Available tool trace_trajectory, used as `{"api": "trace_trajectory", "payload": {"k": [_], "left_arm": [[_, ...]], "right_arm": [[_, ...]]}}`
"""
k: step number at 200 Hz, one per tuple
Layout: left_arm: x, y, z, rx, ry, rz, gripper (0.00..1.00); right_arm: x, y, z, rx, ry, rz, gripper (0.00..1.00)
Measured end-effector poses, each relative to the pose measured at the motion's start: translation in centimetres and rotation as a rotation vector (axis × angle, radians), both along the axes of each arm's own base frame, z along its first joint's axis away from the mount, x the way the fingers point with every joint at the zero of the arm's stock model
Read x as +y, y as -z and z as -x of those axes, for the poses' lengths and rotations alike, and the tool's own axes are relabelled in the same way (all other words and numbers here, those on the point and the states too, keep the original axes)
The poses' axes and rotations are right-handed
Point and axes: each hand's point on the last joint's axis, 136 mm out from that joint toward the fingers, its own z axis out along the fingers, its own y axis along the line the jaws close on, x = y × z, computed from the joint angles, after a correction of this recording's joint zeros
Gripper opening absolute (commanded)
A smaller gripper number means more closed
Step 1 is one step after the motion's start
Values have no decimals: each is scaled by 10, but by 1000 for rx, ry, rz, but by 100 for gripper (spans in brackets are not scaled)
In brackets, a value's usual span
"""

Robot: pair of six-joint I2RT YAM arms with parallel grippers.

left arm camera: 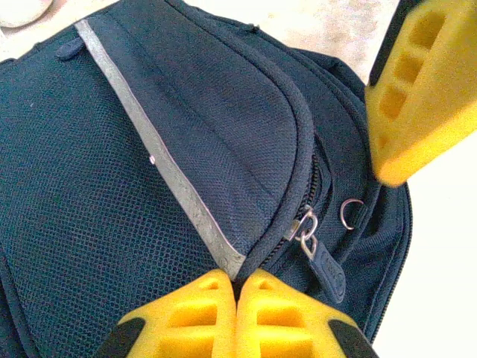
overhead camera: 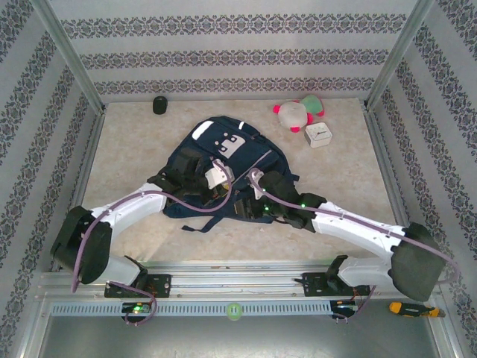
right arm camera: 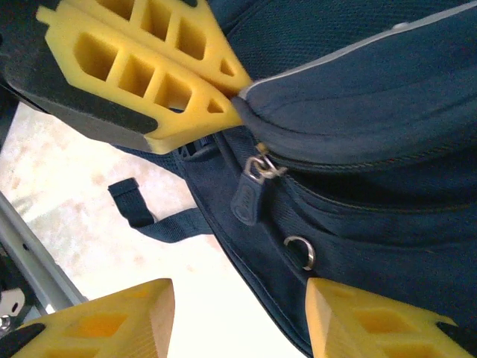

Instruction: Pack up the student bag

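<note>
Backpack [overhead camera: 201,145]: navy blue mesh weave, with a silver-grey stripe [left arm camera: 149,142] and a white patch [overhead camera: 227,143]. My fingers [left arm camera: 201,313]: yellow. Table [overhead camera: 134,149]: beige, marbled. Walls [overhead camera: 223,30]: pale, banded with dark floral stripes. Plush toy [overhead camera: 294,113]: pink, white, green.

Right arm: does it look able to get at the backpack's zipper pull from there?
Likely yes: the right gripper stands open facing the zipper pull, nothing between. The left gripper, shut on the backpack flap just above, leaves little room.

Navy student bag [overhead camera: 201,149] lies flat, centred (front side up).
</note>
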Motion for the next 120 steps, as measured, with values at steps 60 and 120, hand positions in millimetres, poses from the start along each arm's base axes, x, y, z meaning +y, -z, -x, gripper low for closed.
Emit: {"api": "trace_trajectory", "payload": {"k": [60, 120], "left_arm": [[-10, -2, -3, 102, -26, 57, 0], [-14, -3, -3, 213, -83, 110, 0]], "right_arm": [[-5, -5, -29, -30, 183, 28, 48], [-12, 12, -45, -32, 350, 125, 34]]}}
